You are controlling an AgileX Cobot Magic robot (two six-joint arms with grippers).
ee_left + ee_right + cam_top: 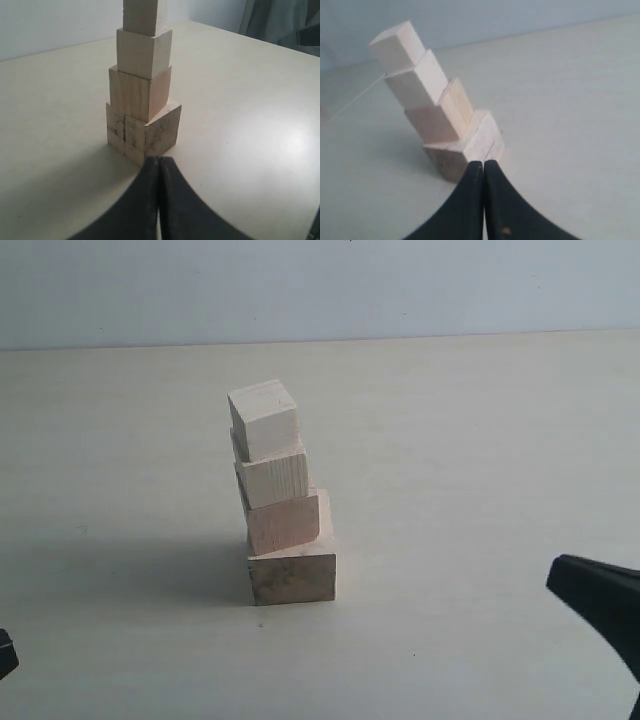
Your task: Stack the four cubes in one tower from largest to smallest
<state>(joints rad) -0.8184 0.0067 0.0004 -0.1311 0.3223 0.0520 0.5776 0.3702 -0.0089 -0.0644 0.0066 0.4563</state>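
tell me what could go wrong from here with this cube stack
1. The tower is crooked: the smallest cube sits off to one side of the largest cube, so a bump to the table could probably topple it.
2. The left gripper and right gripper, both shut, point at the tower from either side; an arm moving inward might knock it over.

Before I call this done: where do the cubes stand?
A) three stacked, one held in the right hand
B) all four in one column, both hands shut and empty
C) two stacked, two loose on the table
B: the tower is four high, from the largest cube up to the smallest cube, and the left hand and right hand are shut on nothing.
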